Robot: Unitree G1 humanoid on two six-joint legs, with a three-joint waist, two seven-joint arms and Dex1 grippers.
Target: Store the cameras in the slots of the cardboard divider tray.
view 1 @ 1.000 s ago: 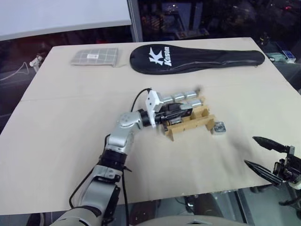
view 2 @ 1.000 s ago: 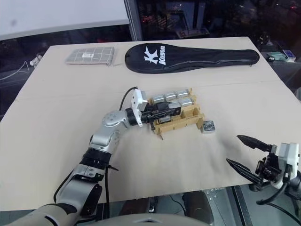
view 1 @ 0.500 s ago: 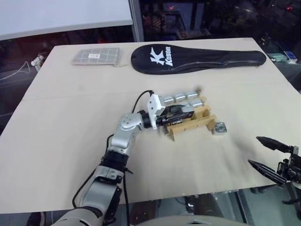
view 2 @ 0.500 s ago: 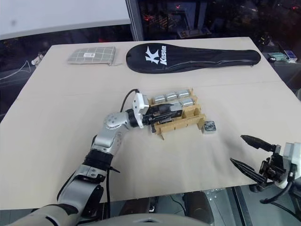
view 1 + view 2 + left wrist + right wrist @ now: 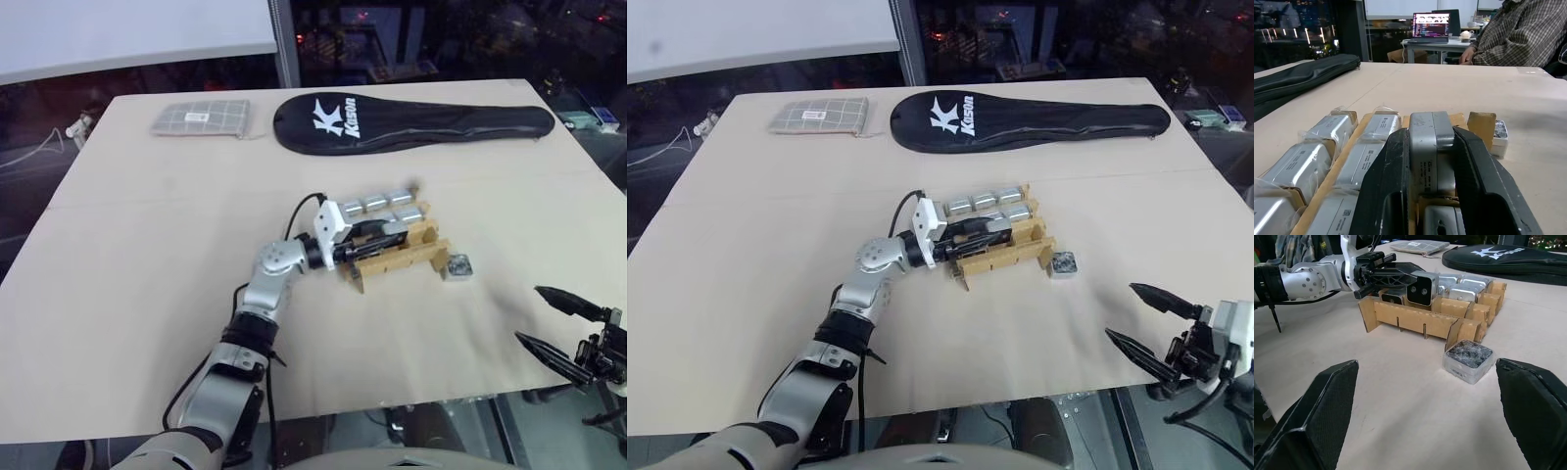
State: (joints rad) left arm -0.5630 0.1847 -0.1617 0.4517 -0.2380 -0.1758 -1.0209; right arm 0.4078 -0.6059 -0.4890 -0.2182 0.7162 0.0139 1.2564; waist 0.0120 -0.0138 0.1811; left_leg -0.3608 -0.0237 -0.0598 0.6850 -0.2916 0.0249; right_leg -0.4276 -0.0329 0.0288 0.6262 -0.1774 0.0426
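The left gripper (image 5: 1431, 161) pinches one of the cameras (image 5: 1431, 147) by its flat sides, fingers level and reaching across the cardboard divider tray (image 5: 1415, 322), so the camera hangs over the row nearest the robot, seemingly lined up to drop into one of the slots (image 5: 1436, 215) below it; another camera already sits in the slot directly under the fingertips; beyond the gripper, the two farther rows hold wrapped cameras (image 5: 375, 204), packed side by side; the crossed strips stand close on both sides of the held camera, so a small tilt could catch it on a cardboard edge, I judge; past the tray's far end from the left gripper, a loose camera (image 5: 1468, 360) lies on the table (image 5: 147, 264), just beside the cardboard and apart from it; the right gripper (image 5: 1435, 411) hovers near the table edge with fingers spread wide, empty, the loose camera between and ahead of its fingertips; a black racket cover (image 5: 411, 119) and a grey checked pouch (image 5: 200, 118) lie well beyond the tray, out of the way; a person in a checked shirt (image 5: 1528, 32) sits at a distant desk.
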